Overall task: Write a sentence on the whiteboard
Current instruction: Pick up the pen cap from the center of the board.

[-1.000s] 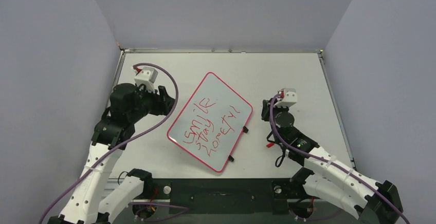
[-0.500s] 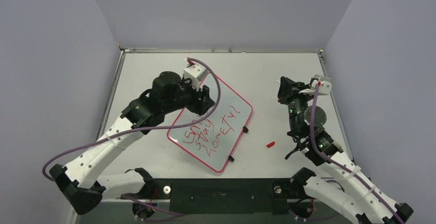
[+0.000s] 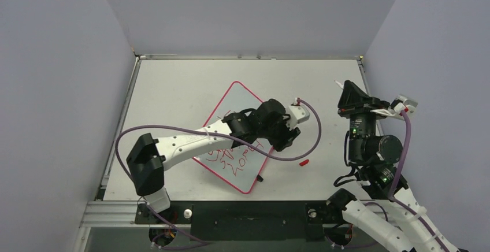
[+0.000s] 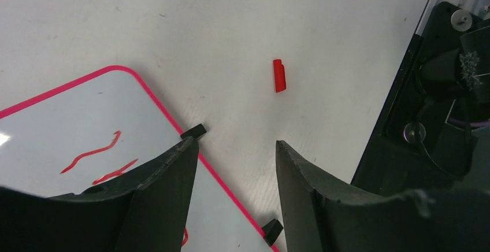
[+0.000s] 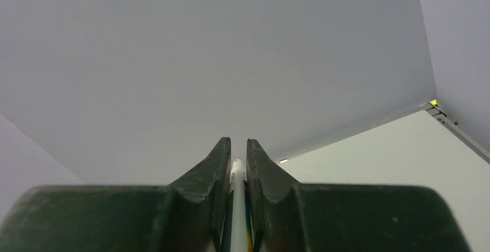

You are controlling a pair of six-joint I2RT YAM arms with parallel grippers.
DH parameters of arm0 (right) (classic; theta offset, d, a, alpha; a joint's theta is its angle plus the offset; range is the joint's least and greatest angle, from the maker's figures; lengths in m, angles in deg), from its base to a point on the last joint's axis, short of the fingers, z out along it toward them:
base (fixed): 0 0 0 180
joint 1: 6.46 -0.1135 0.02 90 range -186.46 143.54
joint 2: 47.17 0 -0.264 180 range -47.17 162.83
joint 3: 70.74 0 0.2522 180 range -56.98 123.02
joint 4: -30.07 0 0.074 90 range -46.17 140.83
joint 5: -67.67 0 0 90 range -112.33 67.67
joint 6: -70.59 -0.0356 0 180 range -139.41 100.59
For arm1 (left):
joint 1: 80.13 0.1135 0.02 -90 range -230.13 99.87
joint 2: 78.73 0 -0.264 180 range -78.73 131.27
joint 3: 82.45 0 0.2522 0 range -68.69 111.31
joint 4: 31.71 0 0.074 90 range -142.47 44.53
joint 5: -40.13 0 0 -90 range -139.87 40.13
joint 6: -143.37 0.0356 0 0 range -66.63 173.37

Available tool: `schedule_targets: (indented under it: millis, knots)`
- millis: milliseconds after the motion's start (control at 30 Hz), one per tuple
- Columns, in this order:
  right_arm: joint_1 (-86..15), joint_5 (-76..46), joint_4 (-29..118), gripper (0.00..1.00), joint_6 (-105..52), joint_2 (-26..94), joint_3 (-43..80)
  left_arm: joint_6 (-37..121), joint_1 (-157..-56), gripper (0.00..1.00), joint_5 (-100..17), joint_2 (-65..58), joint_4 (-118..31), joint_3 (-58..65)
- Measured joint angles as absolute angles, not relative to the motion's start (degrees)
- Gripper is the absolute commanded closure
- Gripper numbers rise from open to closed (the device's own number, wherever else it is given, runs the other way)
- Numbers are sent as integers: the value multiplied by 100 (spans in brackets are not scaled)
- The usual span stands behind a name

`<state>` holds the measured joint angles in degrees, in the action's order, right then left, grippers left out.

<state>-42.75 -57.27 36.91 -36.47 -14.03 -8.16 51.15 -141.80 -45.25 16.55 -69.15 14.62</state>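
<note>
The red handwritten sentence [image 3: 230, 163] sits on the pink-bordered white whiteboard [image 3: 239, 98]. The left end effector [image 4: 237, 145], spread and empty, should centre squarely over the small red plastic cap [image 4: 279, 76] just beyond the whiteboard's clipped edge. The right end effector [image 5: 238, 145] clamps a white marker [image 5: 237, 174].

The whiteboard [image 3: 237, 99] is white with a thin pink-red border and small black clips [image 4: 195, 130]. The sentence [image 3: 231, 162] is red, as is the cap [image 4: 279, 76]. The worktop [image 3: 173, 84] is off-white and faintly speckled. The left tool [image 4: 237, 145] and right tool [image 5: 238, 142] are black, the marker [image 5: 238, 217] white with multicoloured print. The cables [image 3: 150, 127] are purple, the arms [image 3: 185, 142] white and black.
</note>
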Motion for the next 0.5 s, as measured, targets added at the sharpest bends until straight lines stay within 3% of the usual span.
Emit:
schedule_targets:
  millis: [500]
  knots:
    - [-4249,-5900,3693,100,-3494,-1656,-691,5402,-15173,55,-5148,4082,-6496,2467]
